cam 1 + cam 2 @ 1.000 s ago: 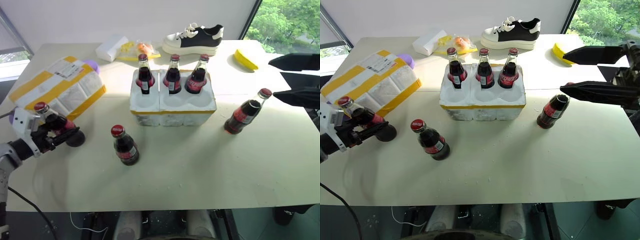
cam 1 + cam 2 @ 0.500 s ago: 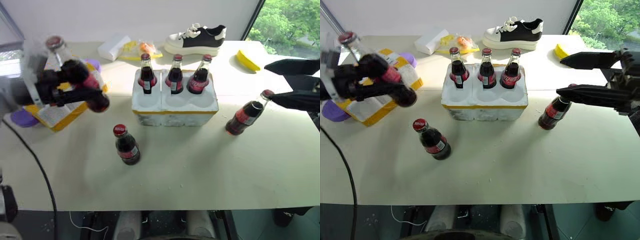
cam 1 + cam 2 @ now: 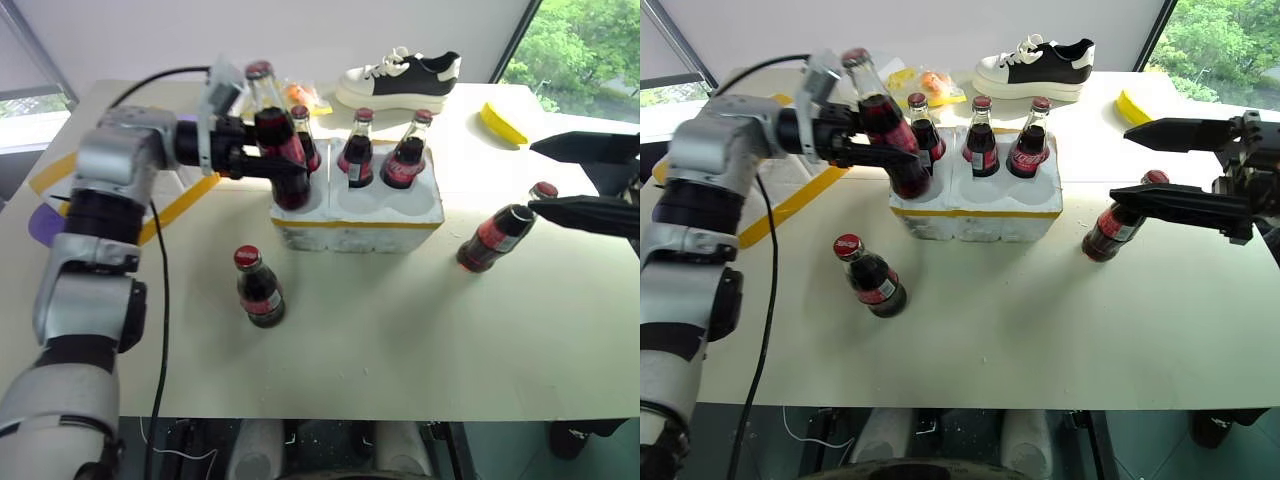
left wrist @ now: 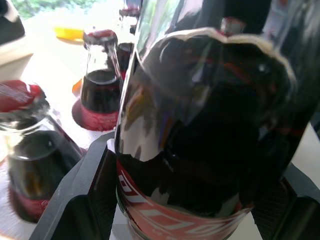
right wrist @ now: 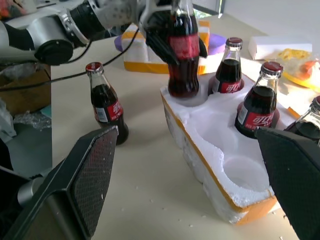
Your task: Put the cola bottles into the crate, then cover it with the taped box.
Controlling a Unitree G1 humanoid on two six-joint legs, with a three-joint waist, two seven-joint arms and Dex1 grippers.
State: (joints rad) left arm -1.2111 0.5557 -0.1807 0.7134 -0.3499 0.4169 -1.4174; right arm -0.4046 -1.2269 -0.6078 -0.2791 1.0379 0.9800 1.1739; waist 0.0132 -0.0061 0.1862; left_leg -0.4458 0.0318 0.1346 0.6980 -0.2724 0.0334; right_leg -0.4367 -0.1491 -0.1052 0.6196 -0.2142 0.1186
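Gripping a cola bottle, your left gripper has its fingers clamped round it over the crate. Your right gripper holds its fingers wide apart, another bottle just beside the lower finger.

Head stereo pair looks forward and down over the table from above, mid-range; both eyes share the crate and the shoe, slightly offset. Left wrist cam sits very close behind the held bottle, facing probably along the crate's back row. Right wrist cam looks low across the table toward the left arm, sharing the crate and the held bottle.
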